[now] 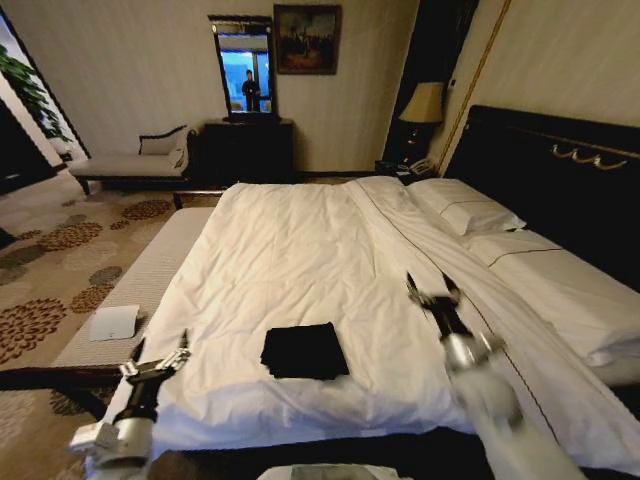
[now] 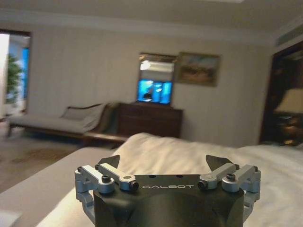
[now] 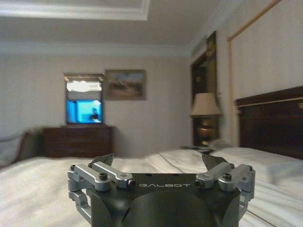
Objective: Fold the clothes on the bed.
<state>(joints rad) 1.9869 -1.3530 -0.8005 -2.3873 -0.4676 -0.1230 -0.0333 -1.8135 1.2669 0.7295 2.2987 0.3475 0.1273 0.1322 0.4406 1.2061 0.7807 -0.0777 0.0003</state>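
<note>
Now | left end effector point(image 1: 160, 349) open, empty | right end effector point(image 1: 433, 285) open, empty

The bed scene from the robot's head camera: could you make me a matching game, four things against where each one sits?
Things:
1. black T-shirt
2. left gripper
3. right gripper
4. pillows

Places:
A. over the bed's right half, open
B. beside the dark headboard
C. folded, near the foot of the bed
D. over the bed's near left corner, open

Pairs: 1-C, 2-D, 3-A, 4-B
</note>
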